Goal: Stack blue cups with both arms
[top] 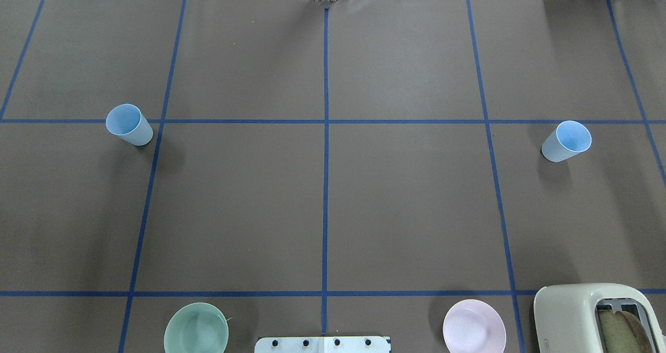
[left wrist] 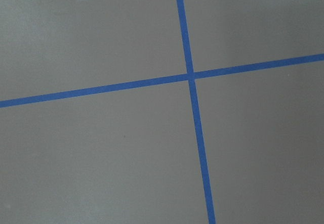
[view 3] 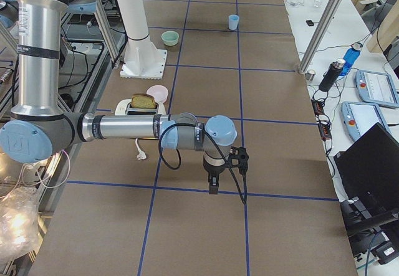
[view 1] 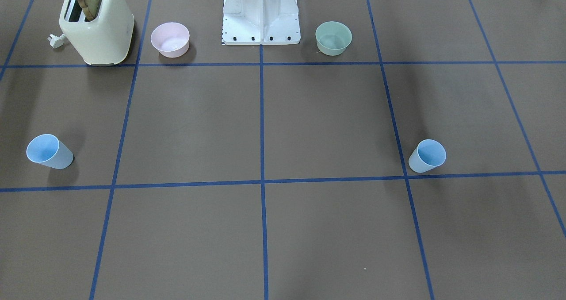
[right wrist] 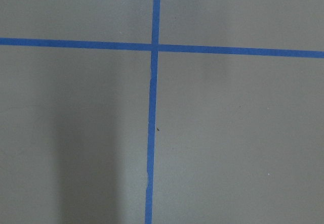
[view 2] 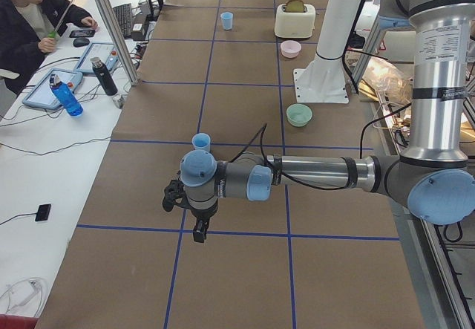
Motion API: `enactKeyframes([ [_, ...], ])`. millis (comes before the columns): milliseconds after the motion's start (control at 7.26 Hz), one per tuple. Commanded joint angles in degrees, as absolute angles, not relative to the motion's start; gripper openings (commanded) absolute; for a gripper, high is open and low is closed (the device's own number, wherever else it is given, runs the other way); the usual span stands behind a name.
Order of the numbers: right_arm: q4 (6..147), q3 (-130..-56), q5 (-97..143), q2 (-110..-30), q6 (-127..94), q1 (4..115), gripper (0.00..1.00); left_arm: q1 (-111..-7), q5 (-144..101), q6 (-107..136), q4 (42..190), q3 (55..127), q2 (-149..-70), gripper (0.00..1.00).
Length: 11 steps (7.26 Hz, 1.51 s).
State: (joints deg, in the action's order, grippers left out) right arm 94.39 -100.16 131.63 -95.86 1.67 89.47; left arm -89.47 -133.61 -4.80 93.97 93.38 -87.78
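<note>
Two light-blue cups stand upright and far apart on the brown table. One cup (top: 129, 125) (view 1: 427, 155) is on my left side, the other cup (top: 566, 141) (view 1: 48, 151) on my right. In the exterior left view my left gripper (view 2: 199, 229) hangs over the table, just in front of the left cup (view 2: 201, 142). In the exterior right view my right gripper (view 3: 212, 185) hangs over a tape line; the near cup is hidden there, and the far cup (view 3: 234, 22) shows. I cannot tell whether either gripper is open or shut. Both wrist views show only table and tape.
A green bowl (top: 196, 328) and a pink bowl (top: 474, 329) flank the white pedestal base (view 1: 261, 12). A cream toaster (top: 593, 316) with toast stands at my near right. A person (view 2: 22, 17) sits at a side desk with bottles and tablets.
</note>
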Motion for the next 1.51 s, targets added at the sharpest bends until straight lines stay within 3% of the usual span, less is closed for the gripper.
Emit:
enactKeyframes([
  [0,94.4,-100.6,134.1,-92.7,1.5,89.6,1.0,-89.5,-133.7,-4.2,94.0,94.5,-88.2,0.99],
  [413,94.3,-101.2,136.5,-87.2,0.5,89.6,1.0,-89.2,-133.7,-4.4,96.4,96.6,-91.9,0.99],
  [826,94.1,-104.6,136.2,-86.0,0.6,89.4,1.0,-87.8,-134.4,-4.3,114.7,93.0,-94.6,0.99],
  [1101,84.0,-104.1,133.9,-86.3,0.6,87.0,1.0,-87.0,-140.3,-2.4,117.2,92.1,-94.8,0.99],
  [1377,80.9,-103.1,132.9,-86.1,-2.1,83.4,1.0,-78.4,-140.3,8.2,117.5,93.1,-97.6,0.98],
])
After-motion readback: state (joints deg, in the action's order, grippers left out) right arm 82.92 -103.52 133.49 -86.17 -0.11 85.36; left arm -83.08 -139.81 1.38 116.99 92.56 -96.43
